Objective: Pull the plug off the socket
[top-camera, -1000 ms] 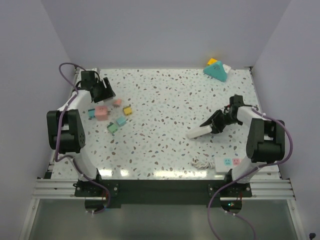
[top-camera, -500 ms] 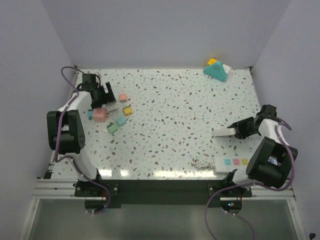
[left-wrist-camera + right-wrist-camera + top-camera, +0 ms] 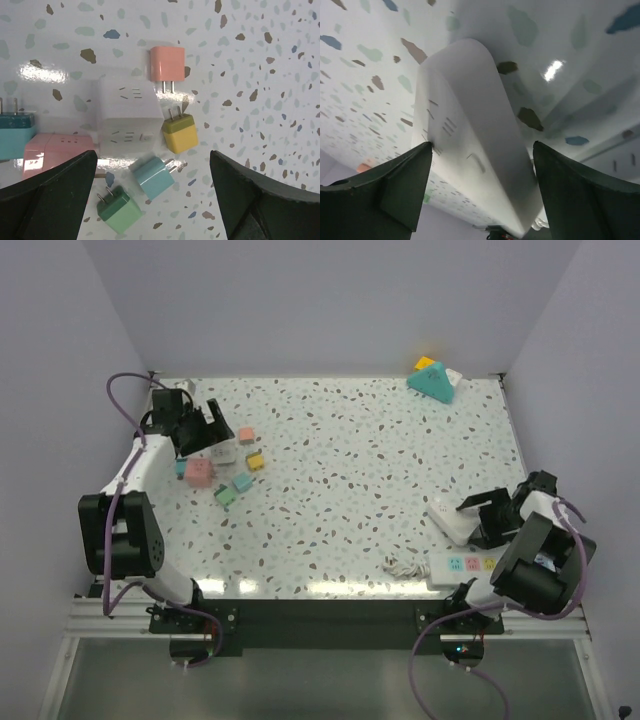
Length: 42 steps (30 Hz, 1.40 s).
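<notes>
Left arm reaches to the far-left corner, forearm close along the left wall. The left gripper point(image 3: 207, 430) points down, fingers point(image 3: 50, 200) spread wide, holding nothing. Below it I log a tight cluster: a white cube socket point(image 3: 127, 112), with a pink plug point(image 3: 167, 64) and a yellow plug point(image 3: 180, 136) just beside its right side, prongs turned toward each other. Neither is seated. A pink cube point(image 3: 55, 152) sits against its left, and a light-blue plug point(image 3: 154, 177) and a green plug point(image 3: 119, 210) lie nearer. The cluster is near the left edge; to its right the speckled table point(image 3: 340, 470) gives broad room. Right arm is folded low at the near-right corner. The right gripper point(image 3: 478, 522) is opening around a white socket block point(image 3: 470, 140), which fills the gap between its fingers and sits tilted. A power strip point(image 3: 468, 564) lies just nearer, along the near edge, with a coiled cable point(image 3: 400, 565) at its left end. The right wall is close.
</notes>
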Each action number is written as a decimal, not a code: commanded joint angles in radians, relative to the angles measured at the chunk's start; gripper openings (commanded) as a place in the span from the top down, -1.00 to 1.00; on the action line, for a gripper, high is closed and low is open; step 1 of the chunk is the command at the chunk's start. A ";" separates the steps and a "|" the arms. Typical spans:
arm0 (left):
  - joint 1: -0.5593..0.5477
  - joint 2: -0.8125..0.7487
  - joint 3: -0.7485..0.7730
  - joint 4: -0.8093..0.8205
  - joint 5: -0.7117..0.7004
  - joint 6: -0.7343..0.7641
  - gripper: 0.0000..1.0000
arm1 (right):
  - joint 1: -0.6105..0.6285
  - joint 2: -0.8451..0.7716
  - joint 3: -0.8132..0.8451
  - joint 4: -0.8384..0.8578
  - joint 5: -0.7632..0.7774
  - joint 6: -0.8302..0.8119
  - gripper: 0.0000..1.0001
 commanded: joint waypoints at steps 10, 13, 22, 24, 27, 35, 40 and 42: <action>-0.008 -0.109 -0.046 0.032 0.164 -0.059 -1.00 | 0.011 -0.239 -0.019 -0.203 -0.035 -0.045 -0.98; -0.013 -0.117 -0.052 0.035 0.178 -0.064 -1.00 | 0.028 -0.277 0.012 -0.211 -0.014 -0.030 -0.97; -0.028 -0.114 -0.049 0.046 0.236 -0.072 -1.00 | 0.051 -0.242 0.136 -0.090 -0.127 0.116 -0.96; -0.033 -0.105 -0.051 0.056 0.247 -0.078 -1.00 | 0.062 -0.232 0.112 0.072 -0.184 0.223 -0.95; -0.036 -0.090 -0.051 0.070 0.267 -0.081 -1.00 | 0.105 -0.199 0.044 0.405 -0.254 0.427 -0.86; -0.050 -0.048 -0.048 0.092 0.298 -0.088 -1.00 | 0.283 0.024 0.094 0.976 -0.126 0.797 -0.60; -0.056 -0.016 -0.028 0.089 0.302 -0.092 -1.00 | 0.384 0.179 0.107 1.176 0.118 1.046 -0.58; -0.056 -0.002 -0.006 0.086 0.302 -0.092 -1.00 | 0.418 0.236 0.147 1.230 0.169 1.121 -0.55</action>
